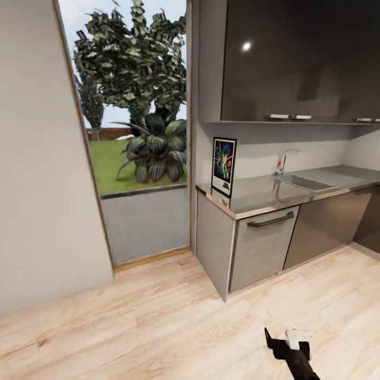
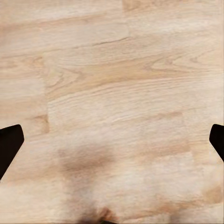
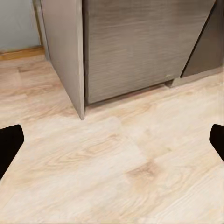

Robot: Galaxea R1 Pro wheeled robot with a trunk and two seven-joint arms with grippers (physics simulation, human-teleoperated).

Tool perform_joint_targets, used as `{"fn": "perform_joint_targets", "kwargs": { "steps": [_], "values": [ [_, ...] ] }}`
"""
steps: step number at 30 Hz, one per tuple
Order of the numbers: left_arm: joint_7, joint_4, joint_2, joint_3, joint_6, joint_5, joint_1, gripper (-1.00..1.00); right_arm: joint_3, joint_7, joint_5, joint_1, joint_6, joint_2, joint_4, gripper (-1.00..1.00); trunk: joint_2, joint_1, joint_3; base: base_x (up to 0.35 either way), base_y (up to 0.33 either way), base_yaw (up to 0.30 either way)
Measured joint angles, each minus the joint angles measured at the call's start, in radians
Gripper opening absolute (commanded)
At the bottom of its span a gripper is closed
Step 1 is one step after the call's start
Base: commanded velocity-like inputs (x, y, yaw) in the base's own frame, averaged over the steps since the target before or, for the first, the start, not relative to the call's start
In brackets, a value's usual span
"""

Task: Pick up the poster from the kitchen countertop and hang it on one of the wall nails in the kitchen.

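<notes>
low, right pincer (image 1: 287,340) wide | poster (image 1: 224,165) upright on countertop (image 1: 264,194)

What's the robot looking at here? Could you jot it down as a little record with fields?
Room: kitchen with a wood floor
Poster: stands upright on the left end of the kitchen countertop, against the wall
Sink: set into the countertop, chrome tap behind it
Window: left of the cabinets, trees outside
Right gripper: low, over the floor, fingers apart, holding nothing
Left gripper: fingers apart over bare floor
</notes>
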Motion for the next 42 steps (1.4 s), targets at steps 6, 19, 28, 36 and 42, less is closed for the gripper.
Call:
{"fn": "perform_joint_targets", "kwargs": {
  "steps": [6, 19, 28, 36, 42],
  "values": [
    [0.001, 0.002, 0.0, 0.01, 0.001, 0.0, 0.0, 1.0, -0.03, 0.0, 0.001, -0.002, 0.174, -0.001, -0.371, 1.0, 0.0, 0.0, 0.0, 0.338, 0.009, 0.0],
    [0.001, 0.004, 0.0, 0.052, 0.0, 0.0, 0.0, 1.0, -0.051, 0.009, -0.001, -0.256, 0.646, -0.051, -0.685, 1.0, 0.0, 0.0, 0.0, 0.315, -0.096, 0.0],
    [0.001, 0.005, 0.0, 0.056, -0.001, 0.0, 0.0, 1.0, -0.05, 0.188, -0.004, -0.552, 0.881, -0.086, -0.627, 1.0, 0.0, 0.0, 0.0, 0.228, -0.149, 0.0],
    [0.0, -0.004, -0.009, 0.055, 0.001, -0.002, 0.014, 1.0, -0.055, 0.369, -0.013, -0.604, 0.911, -0.083, -0.577, 1.0, 0.0, 0.001, 0.0, 0.014, -0.01, 0.0],
    [0.0, -0.004, -0.009, 0.055, 0.001, -0.002, 0.014, 1.0, -0.055, 0.403, -0.013, -0.63, 0.911, -0.083, -0.577, 1.0, 0.0, 0.001, 0.0, 0.0, 0.0, 0.0]
  ]
}}
